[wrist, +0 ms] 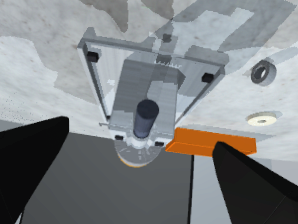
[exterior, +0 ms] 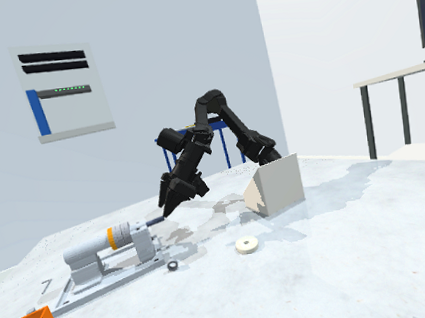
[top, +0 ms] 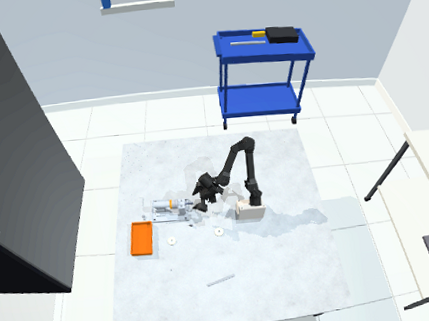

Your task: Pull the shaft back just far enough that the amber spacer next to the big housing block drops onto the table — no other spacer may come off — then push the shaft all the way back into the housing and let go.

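The amber spacer (top: 170, 203) (exterior: 112, 238) sits upright on the shaft line, against the big grey housing block (exterior: 84, 250). Light grey spacers (exterior: 123, 234) stand beside it, towards the end support (exterior: 143, 242). The shaft's dark end (exterior: 155, 221) (wrist: 146, 117) sticks out of the support towards the arm. My gripper (exterior: 163, 210) (wrist: 143, 136) is open and empty. Its fingertips are at the shaft's outer end in the exterior view; in the wrist view the shaft end lies between the two fingers, which stand well apart on either side. Whether a finger touches it is hidden.
An orange tray (top: 152, 237) (wrist: 215, 140) stands beside the fixture's base. Two cream rings (top: 168, 241) (exterior: 247, 250) and a dark ring (exterior: 169, 266) (wrist: 271, 75) lie on the table. A thin rod (top: 220, 280) lies farther off. A beige block (exterior: 282, 184) stands by the arm's base.
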Robot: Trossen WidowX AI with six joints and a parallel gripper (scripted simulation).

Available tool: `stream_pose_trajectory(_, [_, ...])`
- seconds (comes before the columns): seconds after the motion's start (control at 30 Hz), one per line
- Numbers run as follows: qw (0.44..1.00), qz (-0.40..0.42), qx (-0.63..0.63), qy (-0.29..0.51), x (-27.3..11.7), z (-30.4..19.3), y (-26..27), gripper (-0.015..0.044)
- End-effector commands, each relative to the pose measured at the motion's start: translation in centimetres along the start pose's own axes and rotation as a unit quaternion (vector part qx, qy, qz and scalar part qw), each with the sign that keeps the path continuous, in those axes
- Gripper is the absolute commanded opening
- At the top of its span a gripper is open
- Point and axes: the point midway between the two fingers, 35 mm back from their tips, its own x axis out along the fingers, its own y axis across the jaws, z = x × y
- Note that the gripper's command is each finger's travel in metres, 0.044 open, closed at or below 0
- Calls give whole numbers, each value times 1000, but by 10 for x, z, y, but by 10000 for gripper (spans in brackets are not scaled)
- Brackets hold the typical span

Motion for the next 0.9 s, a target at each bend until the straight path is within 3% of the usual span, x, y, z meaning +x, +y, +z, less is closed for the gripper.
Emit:
stream_pose_trajectory(0.0, [1000,-1,-1,0,4,0,0,440])
stream_pose_trajectory(0.87, [1000,0,-1,1,41,0,0,440])
